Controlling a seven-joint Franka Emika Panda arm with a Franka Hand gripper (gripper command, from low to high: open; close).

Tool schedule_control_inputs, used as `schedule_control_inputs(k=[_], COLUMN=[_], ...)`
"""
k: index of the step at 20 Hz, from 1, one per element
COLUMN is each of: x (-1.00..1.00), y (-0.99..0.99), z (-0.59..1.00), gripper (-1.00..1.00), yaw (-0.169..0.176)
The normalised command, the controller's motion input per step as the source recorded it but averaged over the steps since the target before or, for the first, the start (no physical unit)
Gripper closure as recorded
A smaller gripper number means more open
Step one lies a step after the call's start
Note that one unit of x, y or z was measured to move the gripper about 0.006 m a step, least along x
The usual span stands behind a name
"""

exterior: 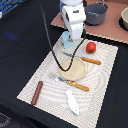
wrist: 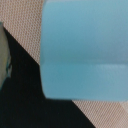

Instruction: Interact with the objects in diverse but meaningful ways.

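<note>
Your arm (exterior: pixel 74 20) stands low over the far edge of the placemat (exterior: pixel 100 75), right on top of the light blue carton block (exterior: pixel 66 39), which sits at the mat's far corner toward the exterior view's left. From the exterior view you see only part of the block poking out beneath the white wrist housing. In the wrist view the light blue carton block (wrist: pixel 85 50) fills most of the picture, with a crease line running across its face, the woven mat under it and the dark table (wrist: pixel 25 95) beside it. The jaws stand open, not closed on the block.

The red tomato ball (exterior: pixel 91 47) rests on the mat just beside the arm, toward the exterior view's right. The round tan plate (exterior: pixel 73 68) lies in the middle of the mat, with a wooden-handled knife (exterior: pixel 85 59) at its far side and a wooden-handled fork (exterior: pixel 70 82) at its near side. The dark brown sausage stick (exterior: pixel 37 93) lies near the mat's near left corner, well apart from the plate. The white-and-blue fish piece (exterior: pixel 72 101) lies at the near edge. A black cable (exterior: pixel 49 35) hangs down from the arm and curves across the mat.
</note>
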Motion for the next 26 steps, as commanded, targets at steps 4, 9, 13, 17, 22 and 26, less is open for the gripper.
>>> schedule_control_inputs(k=[4,9,13,17,22,26], x=[-0.13,-0.04,0.16,0.14,-0.03,-0.42], y=[0.01,0.01,0.01,0.00,-0.02,-0.33], z=[-0.41,-0.22,0.20,0.40,0.59,0.54], gripper=[1.00,1.00,1.00,1.00,1.00,1.00], yaw=[0.036,0.034,0.014,0.005,0.001,0.000])
